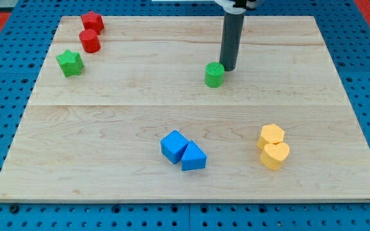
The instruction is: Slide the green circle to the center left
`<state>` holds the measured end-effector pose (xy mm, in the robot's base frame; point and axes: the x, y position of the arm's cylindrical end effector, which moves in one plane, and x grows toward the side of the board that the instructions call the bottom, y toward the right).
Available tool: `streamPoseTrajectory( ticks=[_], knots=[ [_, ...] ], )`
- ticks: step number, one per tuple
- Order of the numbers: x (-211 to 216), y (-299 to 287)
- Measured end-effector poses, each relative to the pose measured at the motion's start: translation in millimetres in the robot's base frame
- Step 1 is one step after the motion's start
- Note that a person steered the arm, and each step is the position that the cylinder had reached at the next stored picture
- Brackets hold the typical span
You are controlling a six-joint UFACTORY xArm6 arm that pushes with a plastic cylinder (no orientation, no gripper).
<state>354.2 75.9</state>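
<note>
The green circle [214, 75] is a small green cylinder standing a little above and right of the board's middle. My tip [228, 68] is at the lower end of the dark rod, right against the green circle's upper right side, touching it or nearly so. The rod rises from there to the view's top edge.
A green star [70, 63] lies at the upper left, with a red cylinder [90, 41] and a red star [92, 22] above it. A blue cube [174, 146] and blue triangle [193, 157] touch at the bottom centre. A yellow hexagon [271, 136] and yellow heart [275, 155] sit at the lower right.
</note>
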Motion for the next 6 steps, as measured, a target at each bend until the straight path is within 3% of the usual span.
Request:
streamPoseTrajectory(
  ticks=[1, 3, 5, 6],
  knots=[
    [29, -51],
    [54, -29],
    [63, -174],
    [63, -216]
  ],
)
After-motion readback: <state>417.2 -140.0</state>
